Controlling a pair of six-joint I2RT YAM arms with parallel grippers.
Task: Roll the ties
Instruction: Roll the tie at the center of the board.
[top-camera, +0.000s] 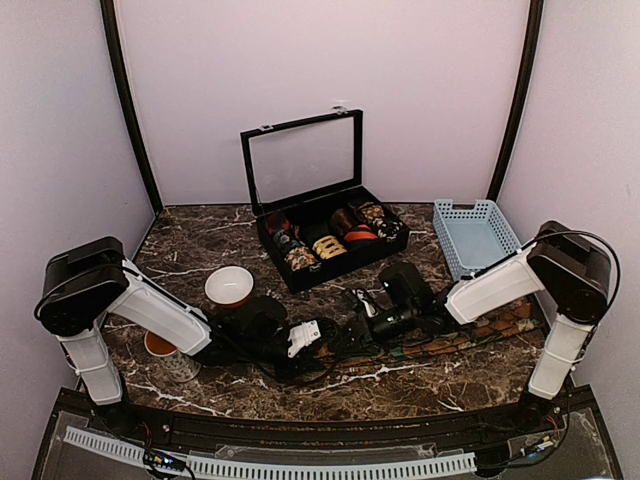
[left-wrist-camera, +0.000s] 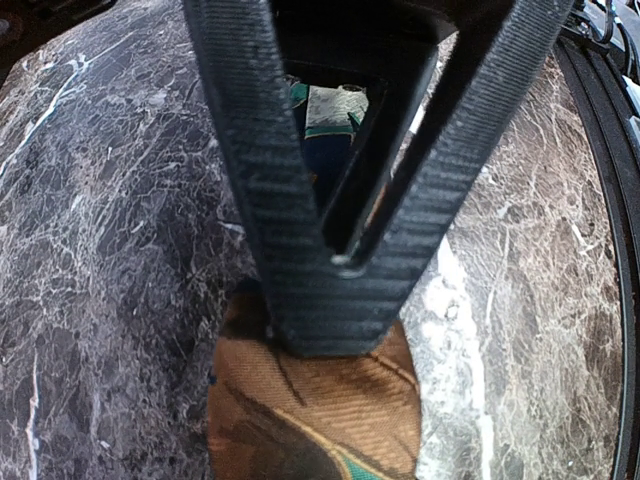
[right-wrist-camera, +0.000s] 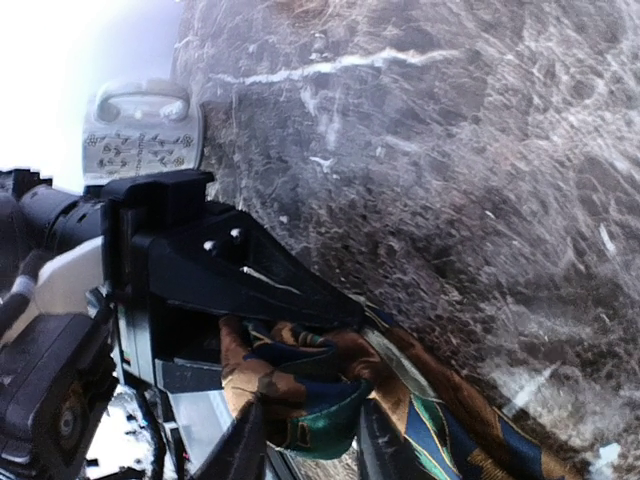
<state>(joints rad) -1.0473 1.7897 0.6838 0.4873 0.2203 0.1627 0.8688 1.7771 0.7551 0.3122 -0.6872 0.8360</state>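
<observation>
My left jaws are part open at one end of the long, narrow fabric tie (left-wrist-camera: 310, 410), patterned in brown, orange and dark green. My right jaws straddle its bunched fold; I cannot tell whether they clamp it. I should wind tight, even turns. The rest trails along the dark veined marble bench (left-wrist-camera: 100, 250) between the arms.

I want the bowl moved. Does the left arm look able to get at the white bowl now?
Probably not yet: the left gripper is at the tie. The white bowl sits close by, nothing between.
</observation>
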